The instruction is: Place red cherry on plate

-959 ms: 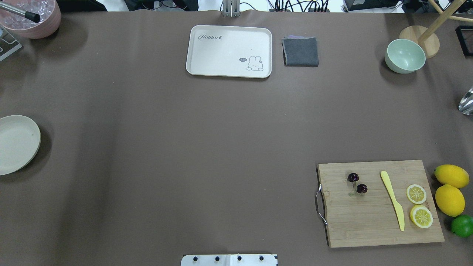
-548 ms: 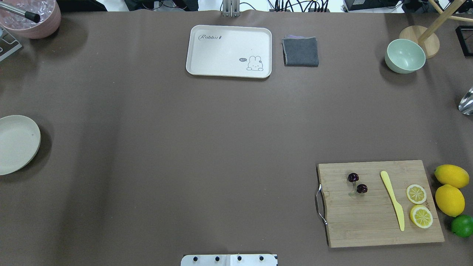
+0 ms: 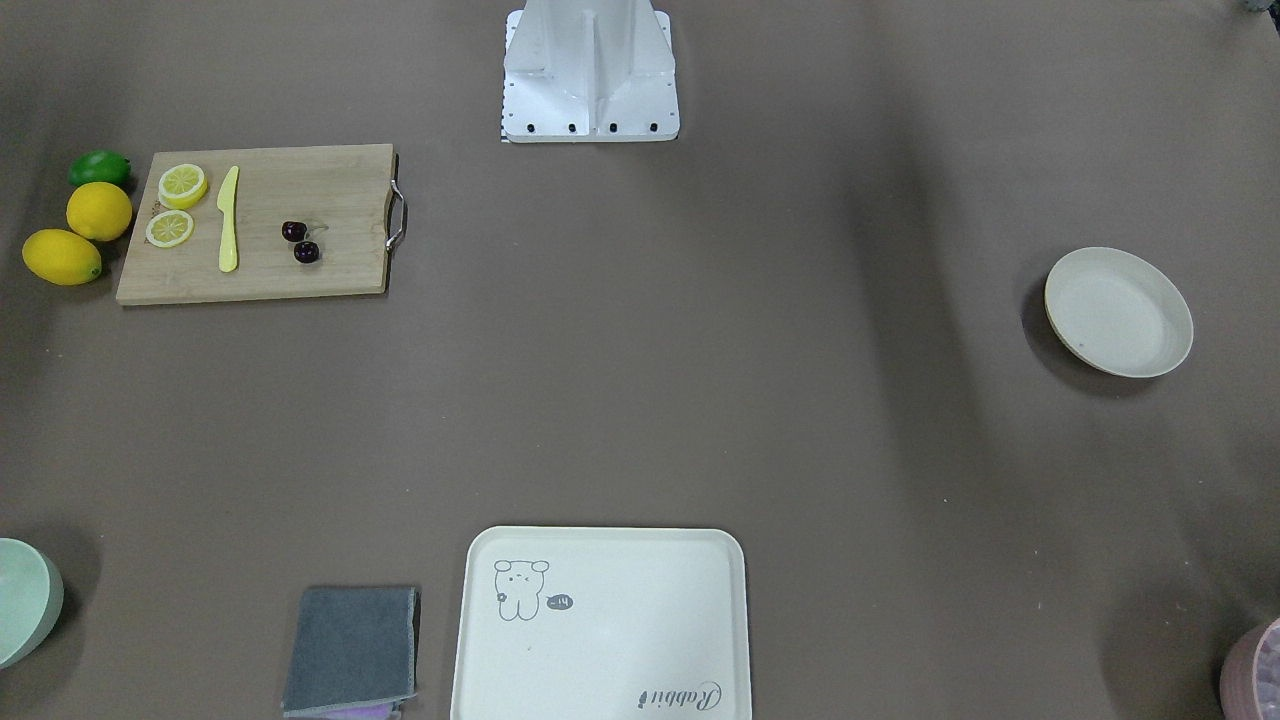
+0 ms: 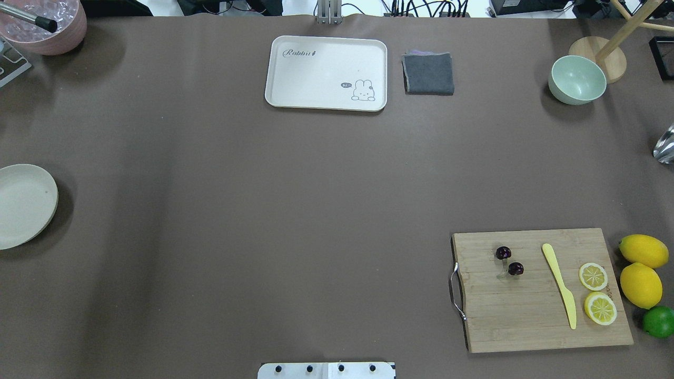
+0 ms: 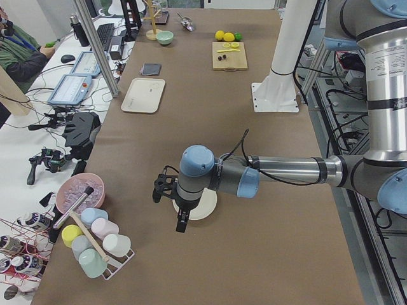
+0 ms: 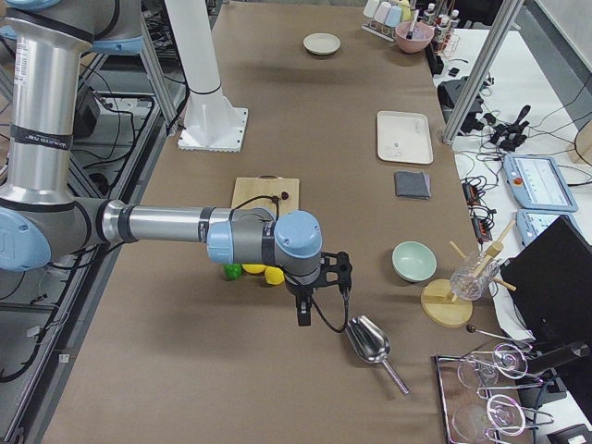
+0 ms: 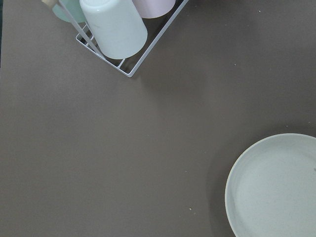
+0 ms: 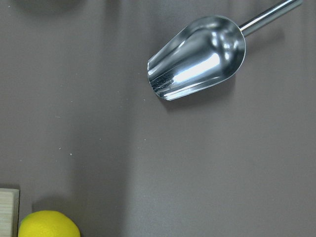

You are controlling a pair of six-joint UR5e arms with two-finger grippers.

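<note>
— Where is the red cherry [image 4: 509, 261]?
— On the wooden cutting board [image 4: 526, 321], just beside the yellow knife [image 4: 559, 284], on my right side of the worktop [image 4: 316, 210]. The plate [image 4: 21, 205] lies well apart, at the left edge.
— And your tools?
— My left tool [image 5: 180, 223] hangs by the plate, my right tool [image 6: 302, 314] near a steel scoop [image 6: 370, 340]. Whether either is spread or pressed together, I cannot tell.

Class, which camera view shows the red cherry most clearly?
Overhead exterior: the red cherry appears largest, both fruits and stems distinct on the cutting board. Front-facing shows it smaller; side views show dark specks; wrist views miss it.
</note>
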